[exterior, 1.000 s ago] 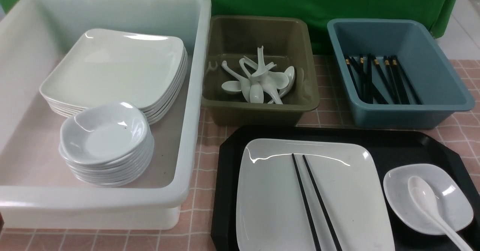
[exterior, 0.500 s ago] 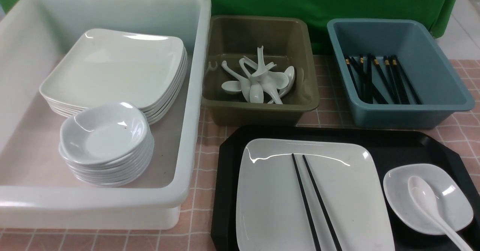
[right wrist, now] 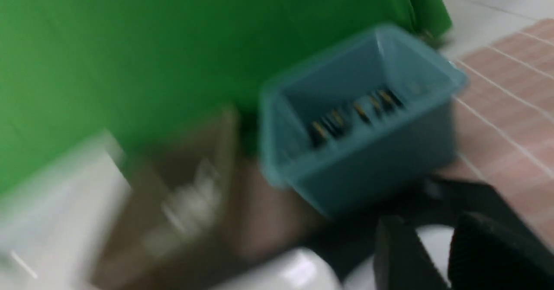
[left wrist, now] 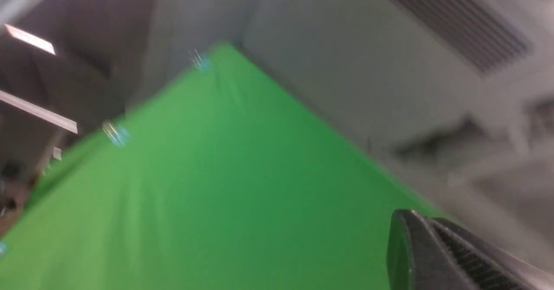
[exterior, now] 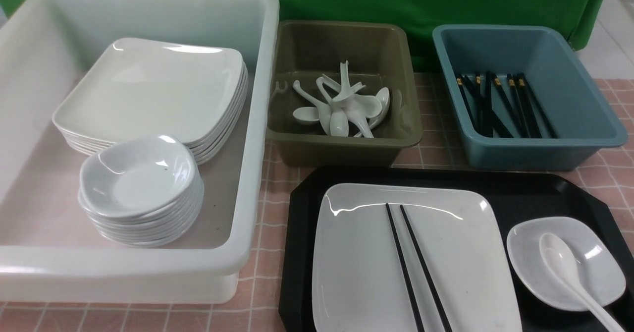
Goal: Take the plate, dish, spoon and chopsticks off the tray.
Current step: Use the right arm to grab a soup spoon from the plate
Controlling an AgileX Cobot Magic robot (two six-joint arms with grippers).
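The black tray [exterior: 525,193] lies at the front right of the table. On it, the large white plate [exterior: 356,272] carries the two black chopsticks [exterior: 411,267], side by side. To its right is the small white dish [exterior: 594,267], with the white spoon [exterior: 559,262] lying in it. Neither gripper shows in the front view. In the blurred right wrist view, my right gripper [right wrist: 428,225] is open and empty above the tray [right wrist: 484,194]. In the left wrist view, my left gripper [left wrist: 415,216] looks shut and empty and points up at the green backdrop.
A white tub [exterior: 257,124] at the left holds a stack of plates and a stack of dishes. An olive bin [exterior: 346,148] behind the tray holds spoons. A blue bin [exterior: 535,156] at the back right holds chopsticks. A green backdrop stands behind.
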